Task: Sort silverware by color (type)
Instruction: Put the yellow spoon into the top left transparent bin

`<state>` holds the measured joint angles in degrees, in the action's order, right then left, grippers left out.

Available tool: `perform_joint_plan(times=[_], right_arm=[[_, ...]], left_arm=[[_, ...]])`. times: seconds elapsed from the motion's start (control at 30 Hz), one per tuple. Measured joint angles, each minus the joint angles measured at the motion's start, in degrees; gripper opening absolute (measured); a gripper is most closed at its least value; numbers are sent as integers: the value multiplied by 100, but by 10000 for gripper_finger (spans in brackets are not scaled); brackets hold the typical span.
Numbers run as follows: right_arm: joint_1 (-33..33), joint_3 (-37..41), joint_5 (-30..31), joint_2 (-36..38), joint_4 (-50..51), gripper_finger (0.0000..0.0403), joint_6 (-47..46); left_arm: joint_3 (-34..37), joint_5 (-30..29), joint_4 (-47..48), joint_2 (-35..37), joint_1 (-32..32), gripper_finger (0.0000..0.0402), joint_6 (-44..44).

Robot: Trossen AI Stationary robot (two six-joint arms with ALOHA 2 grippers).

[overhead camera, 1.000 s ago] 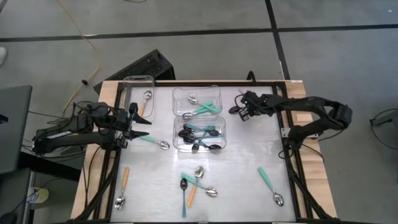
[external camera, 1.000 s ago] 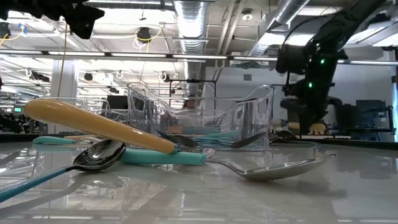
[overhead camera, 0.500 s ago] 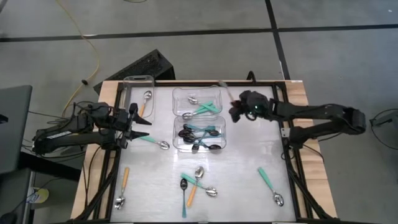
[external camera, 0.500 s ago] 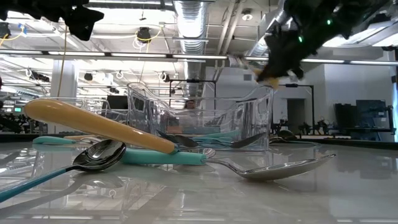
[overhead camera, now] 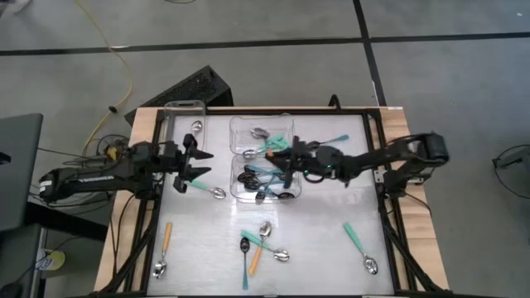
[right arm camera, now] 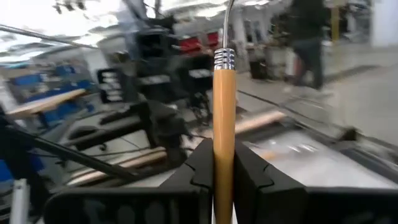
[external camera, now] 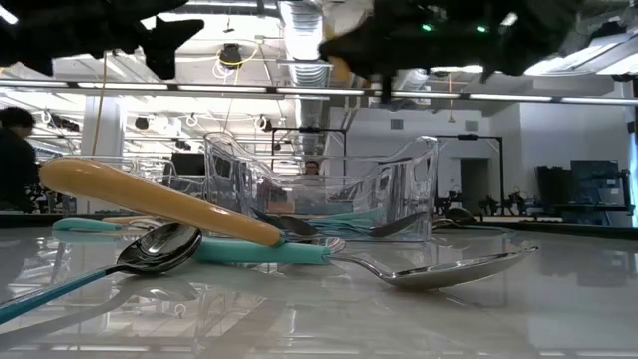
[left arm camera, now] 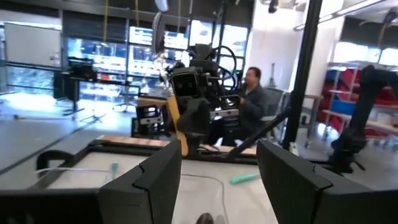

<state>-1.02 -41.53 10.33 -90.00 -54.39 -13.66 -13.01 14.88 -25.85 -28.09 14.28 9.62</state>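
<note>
No writing reads anywhere; right gripper (right arm camera: 224, 163) clamps an orange-handled spoon (right arm camera: 224, 106), left gripper (left arm camera: 217, 171) gapes.

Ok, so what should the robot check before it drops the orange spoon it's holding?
1. Grip: right gripper is shut on the orange-handled spoon. Ok.
2. Drop spot: it hangs over the two middle tubs, which hold teal spoons. Probably not ok for orange.
3. Room in the left tub: only one spoon shows. Ok.
4. Path there: the left gripper, open and empty, sits beside that tub. Possibly in the way.
5. Height over the tub walls: the low view shows the arms well above. Ok.
</note>
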Motion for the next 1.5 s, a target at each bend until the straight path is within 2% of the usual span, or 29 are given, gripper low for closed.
perform_joint_plan(times=[0.23, 0.5, 0.67, 0.97, 1.3, 1.4, 1.5], right_arm=[[274, -1587, -350, -1341, 221, 50, 517], [313, -2566, -617, -1946, 709, 50, 777], [306, -2812, -766, -2142, 975, 50, 767], [102, -2834, -764, -2150, 1088, 50, 816], [-106, -2834, -763, -2150, 1224, 50, 816], [-96, -2834, -763, -2150, 1214, 50, 814], [-96, -2834, -763, -2150, 1189, 50, 812]], left_arm=[[26, 184, -1024, -1067, -4, 194, 50], [21, 216, -1846, -1647, -174, 194, 63], [2, -350, -2250, -2093, -440, 194, -144], [2, -575, -2958, -2739, -512, 194, -343], [2, -1602, -3330, -2971, -514, 194, -178], [0, -1727, -3451, -2967, -514, 182, -181], [0, -1727, -3445, -2968, -516, 152, -181]])
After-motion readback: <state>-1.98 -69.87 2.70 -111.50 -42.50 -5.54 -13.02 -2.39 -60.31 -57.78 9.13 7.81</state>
